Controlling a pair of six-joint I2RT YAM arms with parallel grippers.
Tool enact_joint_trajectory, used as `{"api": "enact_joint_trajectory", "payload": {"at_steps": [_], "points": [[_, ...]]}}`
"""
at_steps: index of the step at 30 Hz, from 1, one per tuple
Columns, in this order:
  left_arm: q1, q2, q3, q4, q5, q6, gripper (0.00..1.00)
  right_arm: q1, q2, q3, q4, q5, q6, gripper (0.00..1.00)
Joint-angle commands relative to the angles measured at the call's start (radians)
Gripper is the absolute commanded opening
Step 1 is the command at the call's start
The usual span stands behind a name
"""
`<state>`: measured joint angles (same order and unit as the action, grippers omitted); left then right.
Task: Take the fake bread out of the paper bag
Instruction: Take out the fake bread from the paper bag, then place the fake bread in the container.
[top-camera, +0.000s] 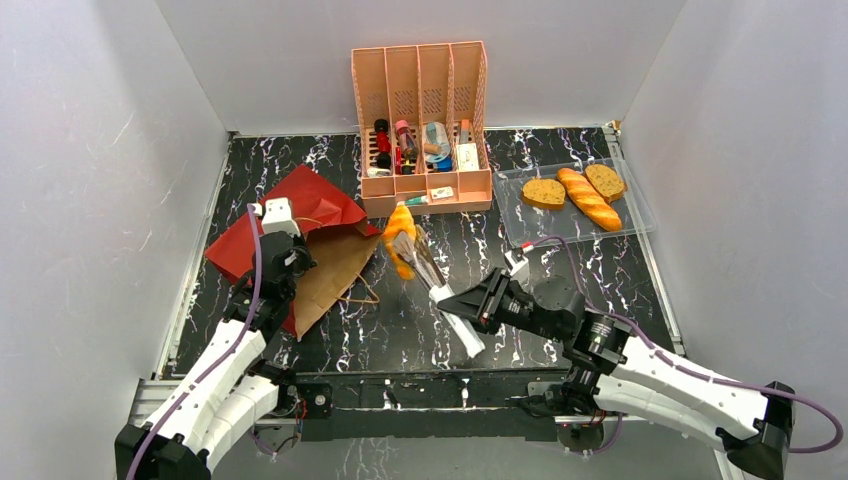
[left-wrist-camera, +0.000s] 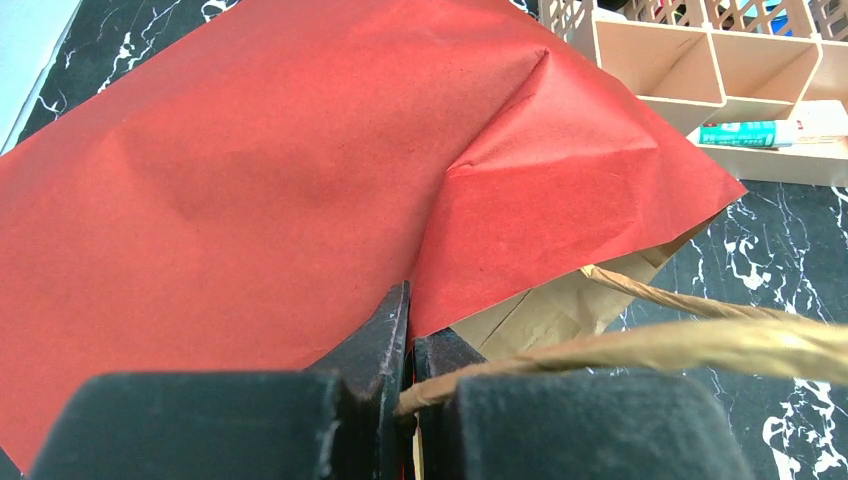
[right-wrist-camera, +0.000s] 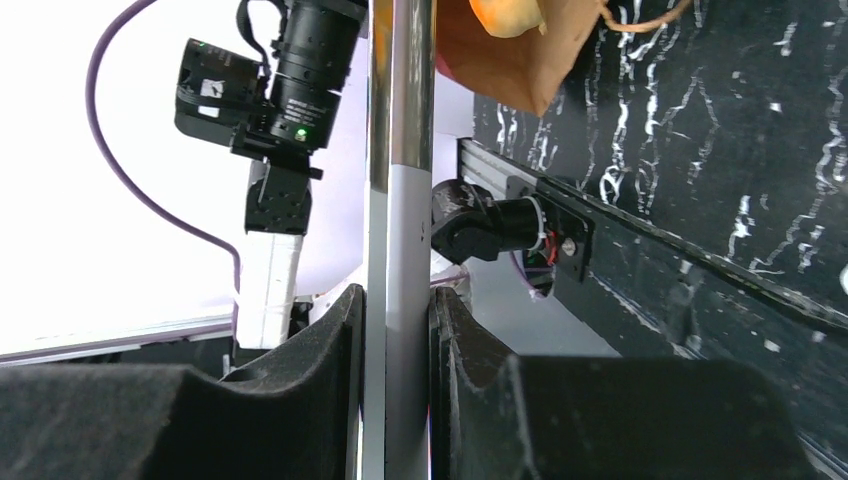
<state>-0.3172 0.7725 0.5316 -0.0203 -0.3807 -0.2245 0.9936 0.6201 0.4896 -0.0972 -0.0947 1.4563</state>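
The paper bag (top-camera: 318, 240) lies on its side at the left, red part toward the back, brown mouth toward the middle. My left gripper (top-camera: 296, 262) is shut on the bag's edge (left-wrist-camera: 500, 200), with a loop handle (left-wrist-camera: 700, 345) running across its right finger. My right gripper (top-camera: 452, 300) is shut on the white handle of metal tongs (top-camera: 425, 268). The tongs' tips are at an orange croissant (top-camera: 399, 235) just outside the bag's mouth. In the right wrist view the tongs (right-wrist-camera: 398, 200) run up between the jaws to the croissant (right-wrist-camera: 505, 14).
A clear tray (top-camera: 640, 215) at the back right holds a golden baguette (top-camera: 588, 198) and two brown slices (top-camera: 543, 192). The pink organizer (top-camera: 420, 80) with small bottles and boxes stands at the back centre. White walls enclose the table.
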Motion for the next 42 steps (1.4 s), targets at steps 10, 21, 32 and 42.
{"api": "enact_joint_trajectory", "payload": {"at_steps": [10,21,32,42], "points": [[0.000,-0.017,0.038,-0.029,-0.022,-0.013,0.00,0.000,-0.169,0.120,-0.229,0.346,-0.072,0.00],[-0.001,-0.050,0.038,-0.033,-0.006,-0.012,0.00,-0.075,0.093,0.197,-0.106,0.445,-0.173,0.00],[-0.002,-0.068,0.034,-0.029,0.003,-0.007,0.00,-0.641,0.292,0.265,0.038,-0.005,-0.215,0.00],[-0.002,-0.069,0.032,-0.025,0.005,-0.006,0.00,-0.932,0.481,0.178,0.221,-0.234,-0.186,0.00]]}}
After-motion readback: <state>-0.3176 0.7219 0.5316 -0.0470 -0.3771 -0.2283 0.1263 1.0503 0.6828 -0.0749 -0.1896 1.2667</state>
